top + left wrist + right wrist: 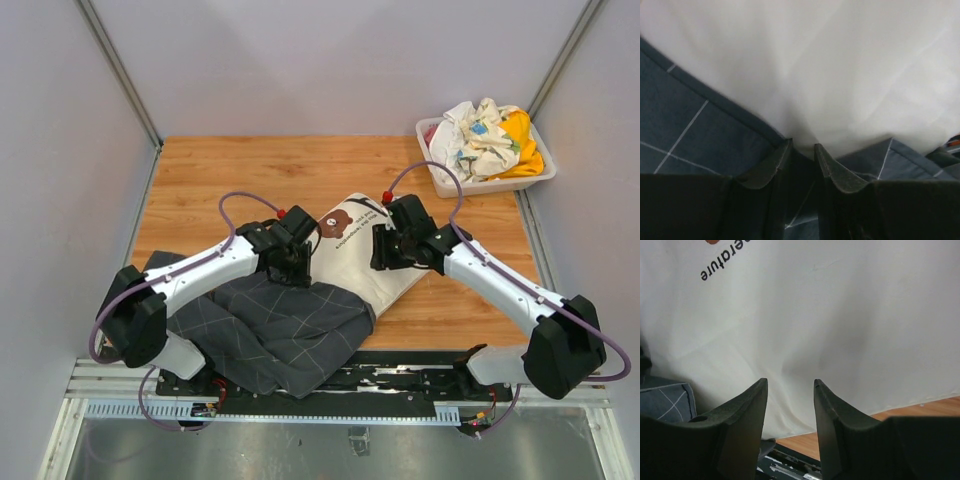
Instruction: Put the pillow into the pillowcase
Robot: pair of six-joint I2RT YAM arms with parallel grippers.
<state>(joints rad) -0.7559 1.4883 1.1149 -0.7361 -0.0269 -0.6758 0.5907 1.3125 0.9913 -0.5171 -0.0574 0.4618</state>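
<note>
Cream pillow [352,262] near end hidden in pillowcase [272,335] | left pincer [803,150] closing on hem | right pincer [790,385] spread

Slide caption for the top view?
Both grippers, left and right, work a cream-white stitched pillow partly inside a charcoal grid-checked fabric pillowcase.

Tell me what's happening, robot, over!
Left gripper at pillowcase hem. Right gripper open against pillow. Pillow half in. Nothing blocking.

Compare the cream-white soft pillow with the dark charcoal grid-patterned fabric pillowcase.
The cream-white soft pillow is pale and plain with a bear print; the dark charcoal grid-patterned fabric pillowcase is checked. The pillow lies fairly flat; the pillowcase is rumpled, covering the pillow's near end. Both are soft fabric on the table.
</note>
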